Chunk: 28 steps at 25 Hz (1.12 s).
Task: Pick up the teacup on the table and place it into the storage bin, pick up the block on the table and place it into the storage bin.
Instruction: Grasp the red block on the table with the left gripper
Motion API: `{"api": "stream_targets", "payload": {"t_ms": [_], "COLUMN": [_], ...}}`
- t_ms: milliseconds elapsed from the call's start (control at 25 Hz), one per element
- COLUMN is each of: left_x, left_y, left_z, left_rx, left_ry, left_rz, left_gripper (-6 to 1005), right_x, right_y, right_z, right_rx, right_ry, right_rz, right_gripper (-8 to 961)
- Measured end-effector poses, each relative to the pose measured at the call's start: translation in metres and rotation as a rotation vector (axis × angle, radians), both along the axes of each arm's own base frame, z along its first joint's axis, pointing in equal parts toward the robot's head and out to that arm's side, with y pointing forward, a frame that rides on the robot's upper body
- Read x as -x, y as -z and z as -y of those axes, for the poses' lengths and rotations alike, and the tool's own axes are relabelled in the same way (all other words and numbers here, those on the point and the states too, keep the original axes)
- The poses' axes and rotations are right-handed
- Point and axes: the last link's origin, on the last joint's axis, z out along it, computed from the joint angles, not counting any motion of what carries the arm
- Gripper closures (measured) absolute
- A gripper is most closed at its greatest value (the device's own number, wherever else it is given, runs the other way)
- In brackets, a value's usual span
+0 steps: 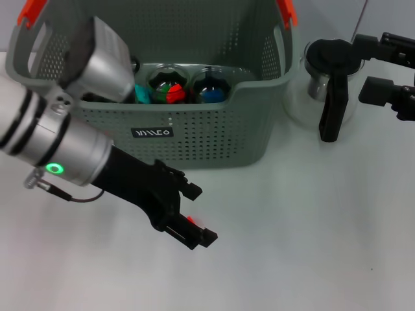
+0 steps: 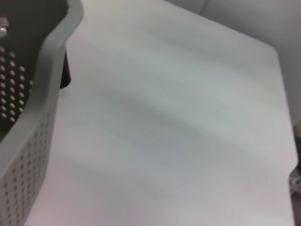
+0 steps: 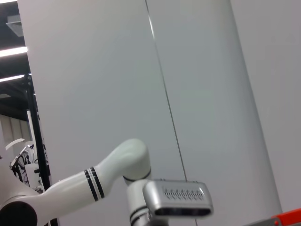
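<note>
A grey perforated storage bin point(image 1: 194, 136) stands at the back of the white counter point(image 1: 305, 246), its orange handle clips up at the rim, and two glass teacups point(image 1: 170, 85) holding coloured pieces sit side by side on its floor, one showing red and green, the other point(image 1: 211, 89) blue; they appear to have been set there as the task asks. A teal object point(image 1: 140, 94), possibly the block, lies just beside them, though the arm's silver housing partly hides it and it cannot be identified for certain. The left gripper point(image 1: 189, 217) reaches out in front of the bin, low over bare counter, its black fingers spread apart and holding nothing, with a small red mark showing by the lower finger. The left arm slants down from the upper left across the bin's near corner, a green light glowing on its silver wrist section. In the left wrist view the bin's wall and open counter appear. The right gripper point(image 1: 389, 71) is parked at the far right edge, near a clear glass pitcher point(image 1: 327, 78) with a black lid and handle; its fingers are parted.
</note>
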Motion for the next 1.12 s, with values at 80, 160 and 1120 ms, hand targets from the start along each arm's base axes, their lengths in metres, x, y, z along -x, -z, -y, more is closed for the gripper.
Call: {"api": "stream_targets", "payload": {"t_ms": [80, 160, 1120], "left_x": [0.003, 0.005, 0.017], "left_y": [0.012, 0.022, 0.071], "left_z": [-0.002, -0.003, -0.015], "left_rx": [0.007, 0.017, -0.09], "left_ry": [0.021, 0.039, 0.105], "left_rz": [-0.021, -0.05, -0.342], "left_gripper": [33, 34, 55], "right_x": [-0.001, -0.002, -0.006], "right_y": [0.0, 0.0, 0.005], "right_z": [0.0, 0.001, 0.006], "right_rx": [-0.001, -0.002, -0.019], "right_ry": [0.004, 0.009, 0.014], "right_rz": [-0.002, -0.004, -0.02], "right_gripper": [88, 88, 88]}}
